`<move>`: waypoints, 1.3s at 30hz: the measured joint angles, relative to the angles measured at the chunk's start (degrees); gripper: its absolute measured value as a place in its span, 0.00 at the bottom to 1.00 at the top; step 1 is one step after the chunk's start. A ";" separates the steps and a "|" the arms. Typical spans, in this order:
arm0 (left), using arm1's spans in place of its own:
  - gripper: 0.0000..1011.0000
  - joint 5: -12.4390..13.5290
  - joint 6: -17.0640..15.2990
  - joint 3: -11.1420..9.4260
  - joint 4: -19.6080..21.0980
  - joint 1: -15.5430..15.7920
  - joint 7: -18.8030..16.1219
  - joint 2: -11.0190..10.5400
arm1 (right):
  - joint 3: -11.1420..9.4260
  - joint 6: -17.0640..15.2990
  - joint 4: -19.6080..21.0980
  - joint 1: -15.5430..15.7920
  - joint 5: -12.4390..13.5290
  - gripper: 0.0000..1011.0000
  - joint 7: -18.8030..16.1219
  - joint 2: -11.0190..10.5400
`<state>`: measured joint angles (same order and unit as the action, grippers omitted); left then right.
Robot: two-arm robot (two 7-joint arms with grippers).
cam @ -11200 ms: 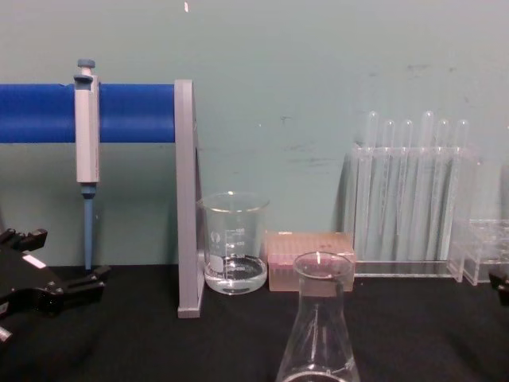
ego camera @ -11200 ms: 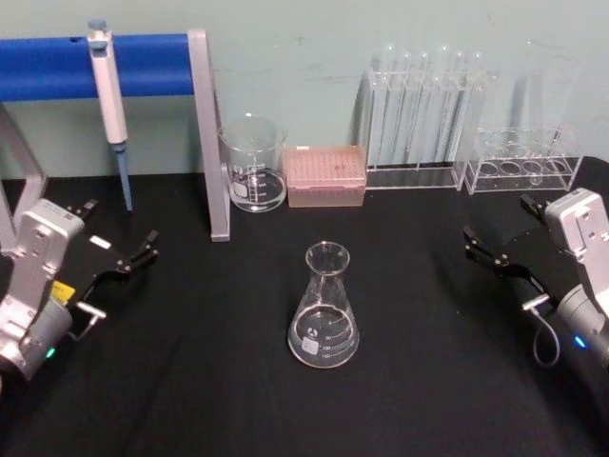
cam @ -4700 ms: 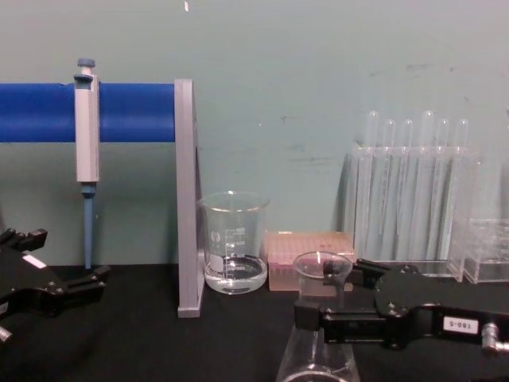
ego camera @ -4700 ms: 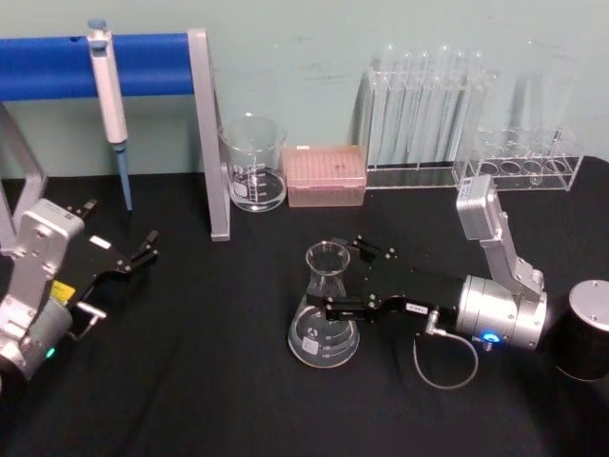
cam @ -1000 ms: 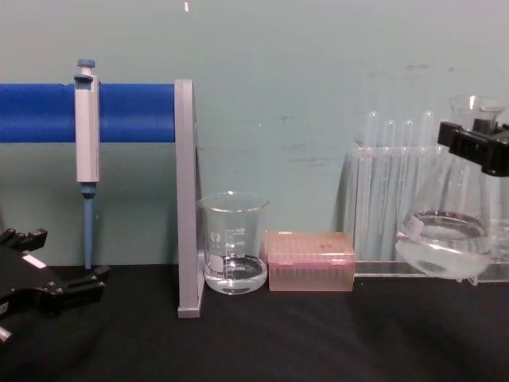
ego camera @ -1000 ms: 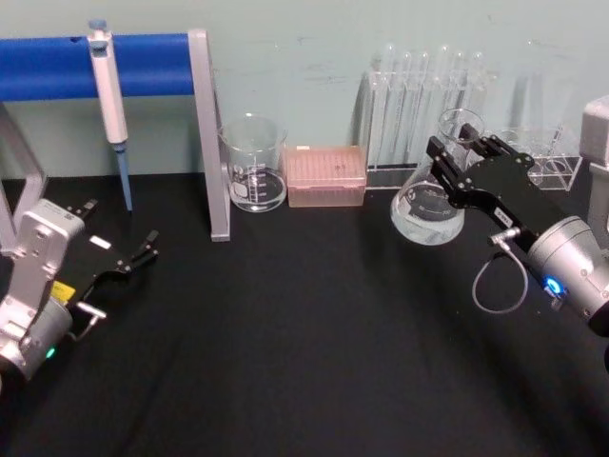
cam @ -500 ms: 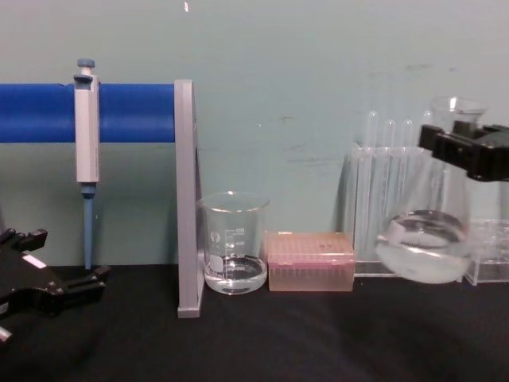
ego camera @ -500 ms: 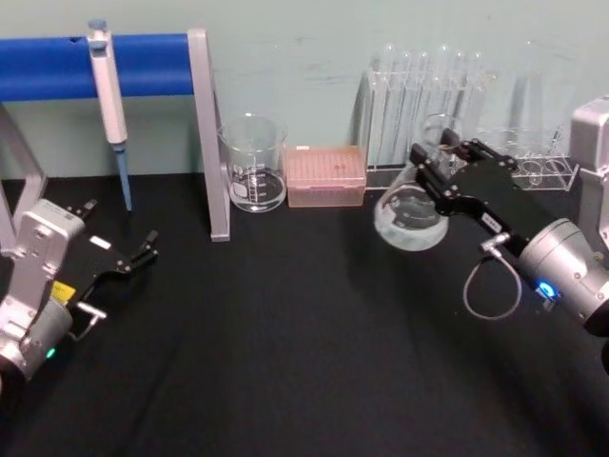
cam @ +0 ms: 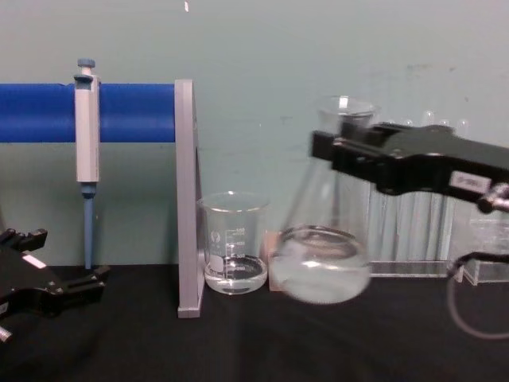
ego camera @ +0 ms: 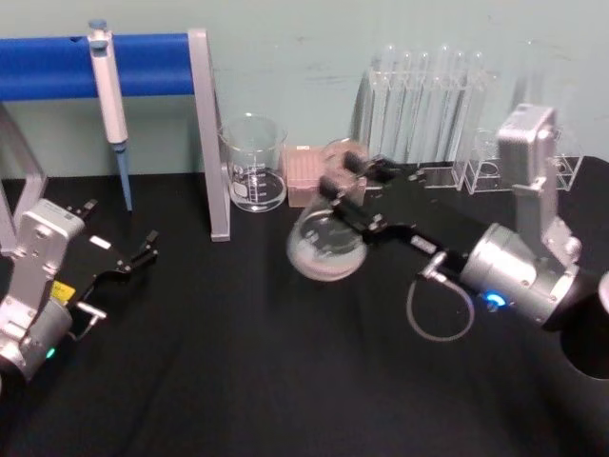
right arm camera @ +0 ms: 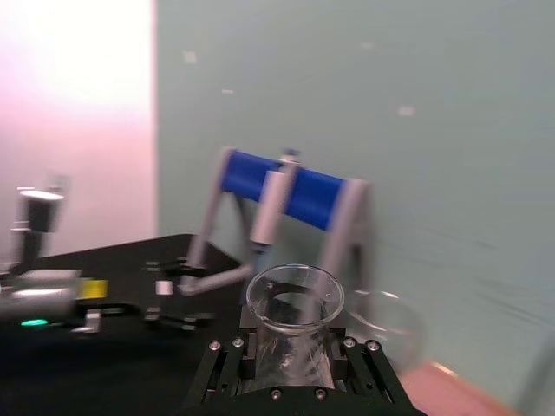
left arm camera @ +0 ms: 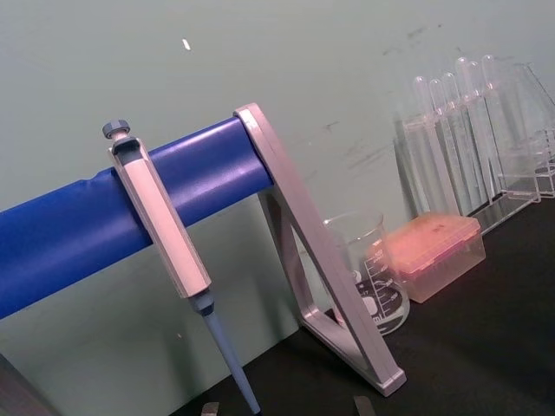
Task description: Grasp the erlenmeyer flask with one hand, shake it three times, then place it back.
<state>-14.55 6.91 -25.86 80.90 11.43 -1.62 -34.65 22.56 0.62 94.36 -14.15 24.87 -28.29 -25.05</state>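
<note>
Head view, L to R: left gripper (ego camera: 122,228) sits low at the left of the black surface (ego camera: 238,381), fingers apart, nothing btwn them. Beaker (ego camera: 253,164) stands at the back. Just right of it I see the erlenmeyer flask (ego camera: 326,246) off the surface, tilted, w/ right gripper (ego camera: 344,186) clamped on its neck.

**Even light, flask motion-blurred**

Soft, even room light. The black tabletop (ego camera: 238,381) reads dark, with barely any shadows. The erlenmeyer flask (ego camera: 326,246) is smeared in head view and hazy at the base in chest view. Small glints show on the test tubes (ego camera: 423,90). In right wrist view there is a blown-out bright patch beside the wall (right arm camera: 364,87), and the background is soft.
</note>
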 joint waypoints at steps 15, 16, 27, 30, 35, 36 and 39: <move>0.99 0.00 0.00 0.00 0.00 0.00 0.00 0.00 | 5.96 1.40 -1.80 -4.08 2.44 0.44 -6.57 -0.32; 0.99 0.00 0.00 0.00 0.00 0.00 0.00 0.00 | 6.00 1.45 -1.86 -4.11 2.49 0.44 -6.43 -0.32; 0.99 0.00 0.00 0.00 0.00 0.00 0.00 0.00 | 3.15 1.45 -1.92 -2.23 1.53 0.44 1.41 0.14; 0.99 0.00 0.00 0.00 0.00 0.00 0.00 0.00 | 1.21 1.09 -1.73 -1.25 1.09 0.44 4.03 0.17; 0.99 0.00 0.00 0.00 0.00 0.00 0.00 0.00 | -2.69 0.39 -0.93 0.91 0.21 0.44 8.49 -0.09; 0.99 0.00 0.00 0.00 0.00 0.00 0.00 0.00 | -3.29 0.29 -0.76 1.28 0.13 0.44 9.13 -0.14; 0.99 0.00 0.00 0.00 0.00 0.00 0.00 0.00 | -5.76 -0.22 -0.03 2.84 -0.13 0.44 11.61 -0.39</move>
<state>-14.55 6.91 -25.86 80.90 11.43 -1.62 -34.64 16.80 0.39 94.33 -11.31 24.74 -16.68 -25.44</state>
